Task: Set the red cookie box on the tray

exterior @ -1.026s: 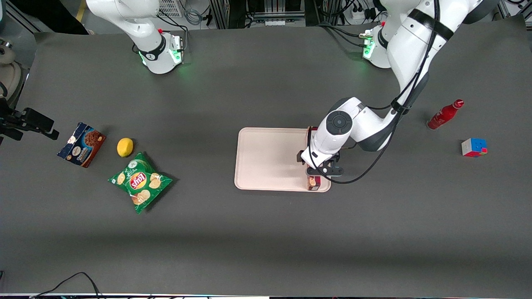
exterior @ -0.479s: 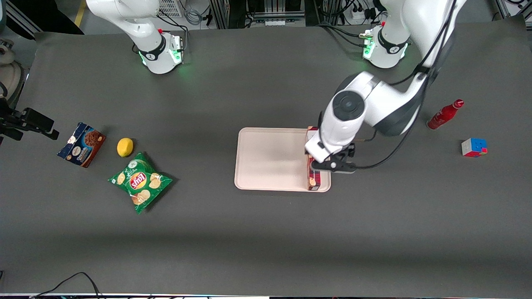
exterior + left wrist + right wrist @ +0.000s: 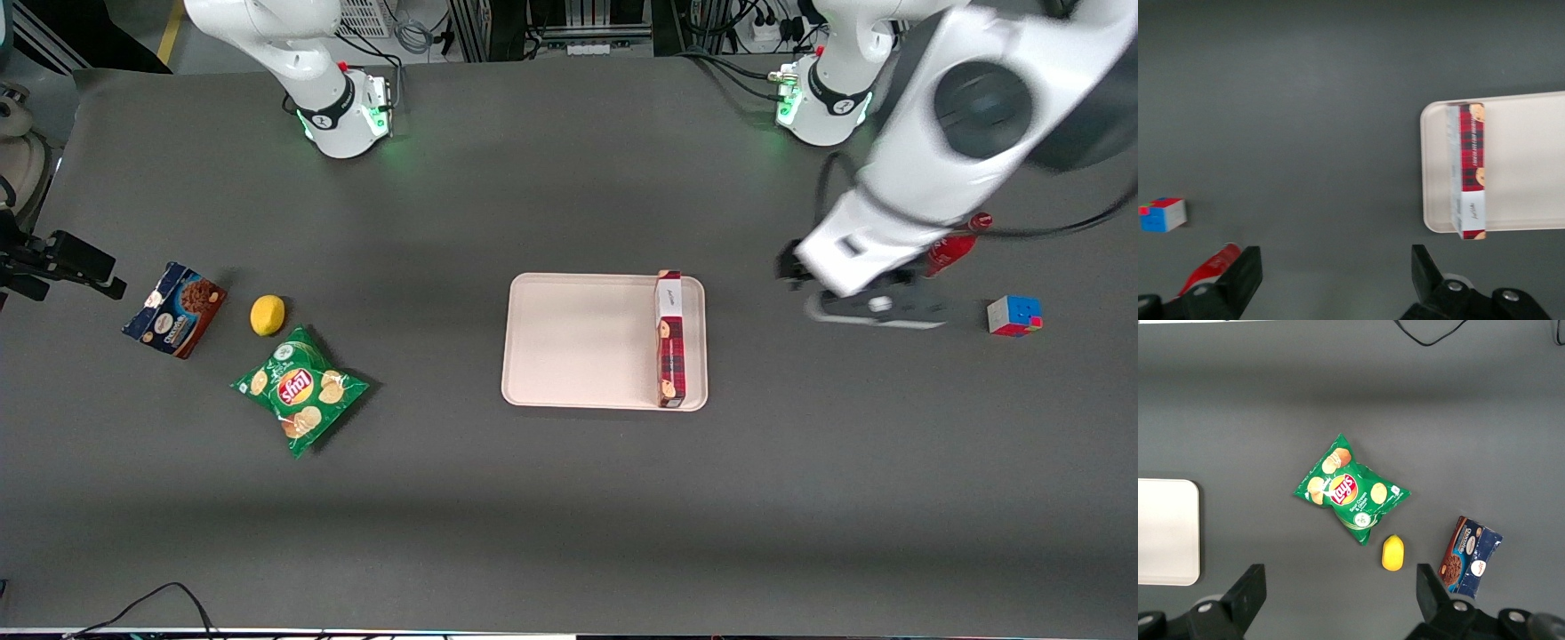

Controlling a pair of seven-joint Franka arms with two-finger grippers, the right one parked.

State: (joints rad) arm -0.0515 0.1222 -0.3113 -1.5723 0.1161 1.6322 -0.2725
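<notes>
One red cookie box (image 3: 670,339) standing on its long narrow side on the tray (image 3: 578,342), along its edge toward the working arm's end. Gripper (image 3: 1331,280) raised clear of the tray toward that end, fingers (image 3: 1245,277) spread wide, holding nothing.

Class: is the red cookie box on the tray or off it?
On. The red box stands on its long narrow side inside the tray, along its edge; the open tool is off to the side, holding nothing.

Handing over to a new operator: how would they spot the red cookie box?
Find the pale pink tray mid-table. The red cookie box stands on it along the edge nearest the working arm, whose open gripper hangs apart. It is long, narrow, tartan, white-ended, unlike the shorter blue box.
</notes>
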